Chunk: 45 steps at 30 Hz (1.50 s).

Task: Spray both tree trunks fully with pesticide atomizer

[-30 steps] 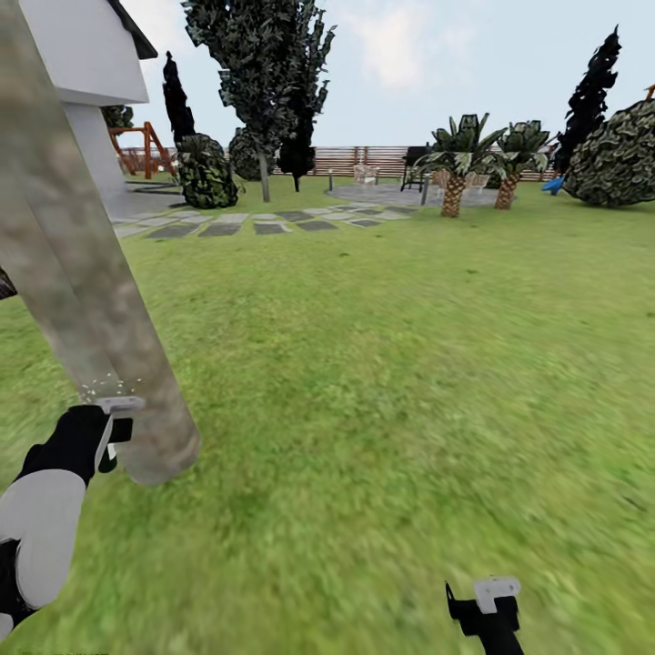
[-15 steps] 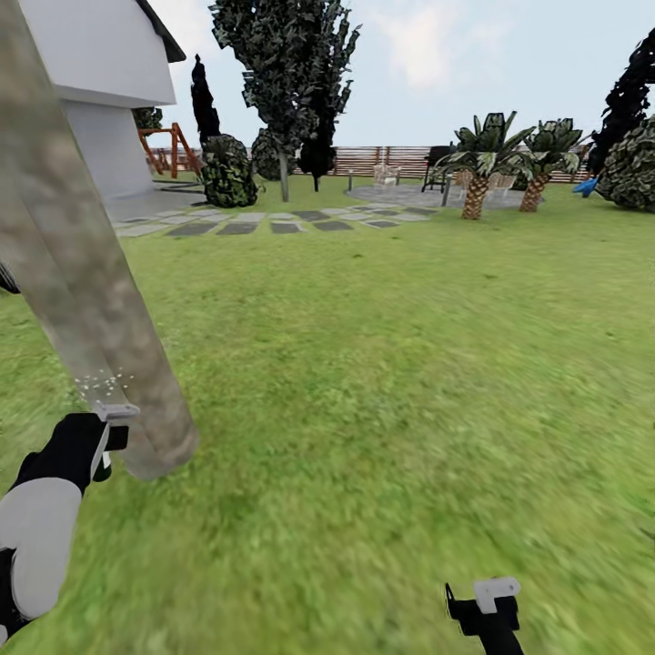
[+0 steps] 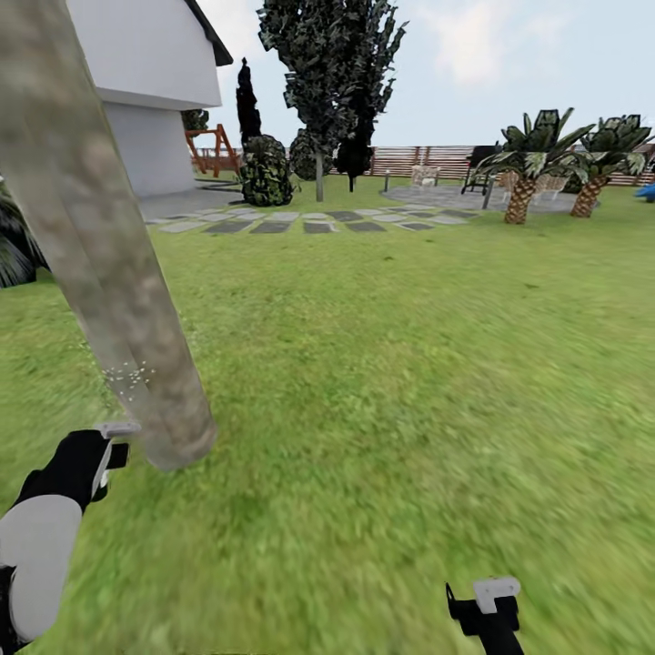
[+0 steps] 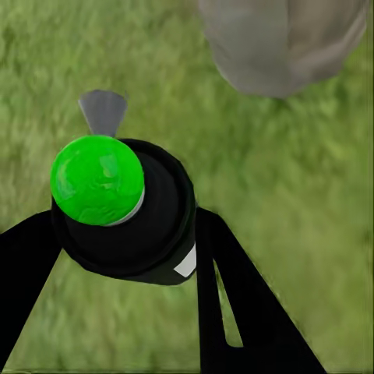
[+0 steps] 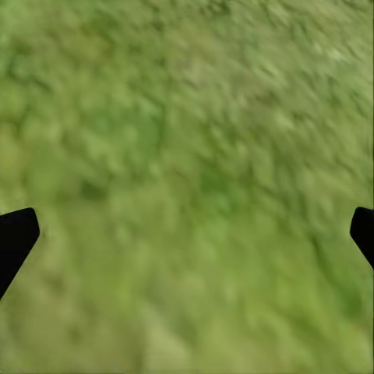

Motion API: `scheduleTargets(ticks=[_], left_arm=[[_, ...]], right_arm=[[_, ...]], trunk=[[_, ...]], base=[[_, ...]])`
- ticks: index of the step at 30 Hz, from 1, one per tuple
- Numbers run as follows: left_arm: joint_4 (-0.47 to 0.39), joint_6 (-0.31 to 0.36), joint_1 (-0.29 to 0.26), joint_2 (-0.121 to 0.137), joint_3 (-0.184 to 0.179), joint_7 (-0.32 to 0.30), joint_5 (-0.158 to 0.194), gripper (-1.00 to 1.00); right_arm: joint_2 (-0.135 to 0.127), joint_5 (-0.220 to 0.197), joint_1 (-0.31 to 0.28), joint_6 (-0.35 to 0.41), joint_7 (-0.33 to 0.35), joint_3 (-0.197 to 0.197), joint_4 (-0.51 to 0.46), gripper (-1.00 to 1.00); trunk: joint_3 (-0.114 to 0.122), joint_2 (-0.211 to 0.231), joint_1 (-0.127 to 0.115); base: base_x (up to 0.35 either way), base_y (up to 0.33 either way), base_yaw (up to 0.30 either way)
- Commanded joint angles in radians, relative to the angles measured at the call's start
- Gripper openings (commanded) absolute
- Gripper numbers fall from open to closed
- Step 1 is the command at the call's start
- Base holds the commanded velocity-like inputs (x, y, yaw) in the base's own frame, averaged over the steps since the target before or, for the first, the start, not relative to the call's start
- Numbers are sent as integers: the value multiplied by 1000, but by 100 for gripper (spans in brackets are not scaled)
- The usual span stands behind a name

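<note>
At the far left of the head view, the left gripper (image 3: 102, 453) sits low over the grass (image 3: 382, 382), its fingers mostly hidden behind the black wrist. The left wrist view shows its two black fingers (image 4: 234, 296) clamped on the pesticide atomizer (image 4: 125, 210), a black body with a green cap and a grey nozzle. Just beside it rises the tree trunk (image 3: 100, 255), mottled grey-beige, its top cut off by the frame. Whitish pesticide specks (image 3: 127, 375) dot the bark low down. Farther back stand the white house (image 3: 155, 91), a fence (image 3: 437, 160) and two short palms (image 3: 528, 164). The right gripper (image 3: 491, 608) is cut off at the bottom edge; its fingers (image 5: 17, 238) are spread wide over bare grass.
</note>
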Motion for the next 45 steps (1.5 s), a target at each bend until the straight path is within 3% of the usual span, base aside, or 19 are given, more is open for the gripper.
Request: scheduleTargets(ticks=[1, 4, 8, 12, 24, 35, 45], left_arm=[[1, -1, 4, -2, 1, 1, -2, -100], [6, -46, 44, -5, 11, 3, 1, -100], [51, -86, 53, -15, 19, 8, 3, -100], [52, -116, 55, -63, 16, 6, 2, -100], [53, -130, 56, -65, 18, 6, 3, -100], [53, -130, 57, -63, 23, 6, 2, -100], [53, -130, 57, -62, 23, 6, 2, -100]], right_arm=[[0, 0, 0, 0, 0, 0, 0, 100], [0, 0, 0, 0, 0, 0, 0, 100], [0, 0, 0, 0, 0, 0, 0, 100], [0, 0, 0, 0, -1, 0, 0, 100], [0, 0, 0, 0, -2, 0, 0, 100], [0, 0, 0, 0, -1, 0, 0, 100], [0, 0, 0, 0, -1, 0, 0, 100]], trunk=[[0, 0, 0], [0, 0, 0], [0, 0, 0], [0, 0, 0], [0, 0, 0], [0, 0, 0], [0, 0, 0]], base=[[8, -1, 278], [2, 0, 278], [38, -12, 187], [214, -143, 13], [214, -189, 22], [182, -224, 267], [51, -54, 261]])
